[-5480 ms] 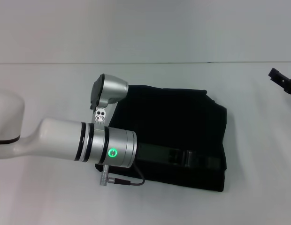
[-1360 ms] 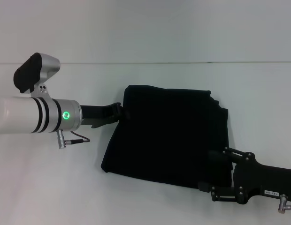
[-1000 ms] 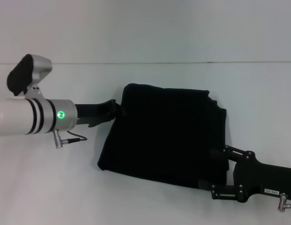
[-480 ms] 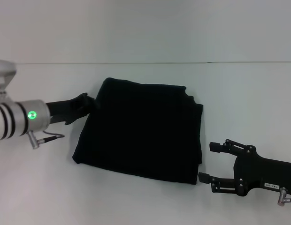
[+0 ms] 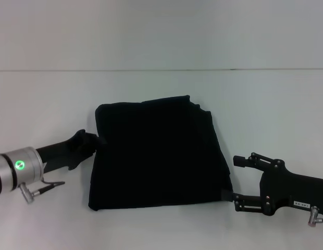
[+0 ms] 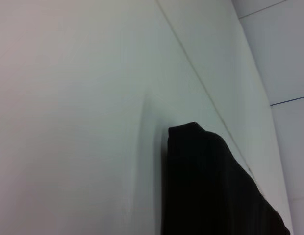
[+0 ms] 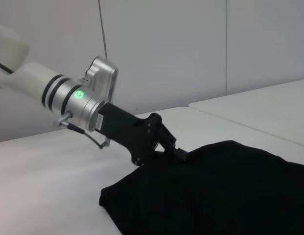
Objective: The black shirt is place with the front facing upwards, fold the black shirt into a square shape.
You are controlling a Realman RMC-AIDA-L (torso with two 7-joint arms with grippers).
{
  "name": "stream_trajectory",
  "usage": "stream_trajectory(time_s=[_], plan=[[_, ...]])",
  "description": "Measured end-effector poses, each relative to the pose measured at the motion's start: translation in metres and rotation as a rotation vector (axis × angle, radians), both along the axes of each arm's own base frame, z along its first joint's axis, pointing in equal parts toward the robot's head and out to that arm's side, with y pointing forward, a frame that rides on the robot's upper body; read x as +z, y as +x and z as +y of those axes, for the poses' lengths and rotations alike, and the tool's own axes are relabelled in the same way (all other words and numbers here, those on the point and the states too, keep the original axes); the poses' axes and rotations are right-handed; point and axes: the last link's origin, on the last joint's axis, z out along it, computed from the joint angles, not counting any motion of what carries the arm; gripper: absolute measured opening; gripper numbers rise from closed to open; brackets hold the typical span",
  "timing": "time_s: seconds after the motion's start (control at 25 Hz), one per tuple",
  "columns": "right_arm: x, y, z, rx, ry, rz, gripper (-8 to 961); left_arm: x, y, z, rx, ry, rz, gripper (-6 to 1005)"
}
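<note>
The worktop carries the shirt, folded to a rough square at its middle. The left gripper pinches the shirt's left edge, so the cloth lies to its right. The right gripper, fingers spread, sits at the near right corner, one finger hovering above the hem.

1. I see the black shirt as plain black all over; no lettering or logo shows on its upper face.
2. My left gripper is black, on a silver wrist ringed with black bands and lit by a small green light.
3. My right gripper is black throughout.
4. The table is plain white, the wall behind pale grey.
</note>
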Motion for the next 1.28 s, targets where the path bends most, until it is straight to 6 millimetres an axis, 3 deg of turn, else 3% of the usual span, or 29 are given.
stream_trajectory(time_s=[0.24,0.56,0.76,0.8,0.96,1.28], plan=[[0.001,0.0,0.001,-0.006,0.009,0.005,929,0.0,0.003,-0.003,-0.068,0.012,0.006,66],[0.003,0.002,0.0,-0.015,0.022,0.012,929,0.016,0.005,-0.003,-0.19,0.065,0.04,89],[0.005,0.003,0.001,-0.025,0.042,0.029,928,0.039,-0.003,-0.002,-0.269,0.162,0.092,164],[0.006,0.003,0.001,-0.028,0.045,0.032,928,0.057,-0.005,-0.006,-0.357,0.241,0.134,179],[0.007,0.003,0.002,-0.032,0.064,0.044,928,0.079,-0.006,-0.015,-0.493,0.307,0.222,239],[0.008,0.003,0.003,-0.033,0.12,0.073,927,0.08,0.005,-0.038,-0.817,0.3,0.361,706]])
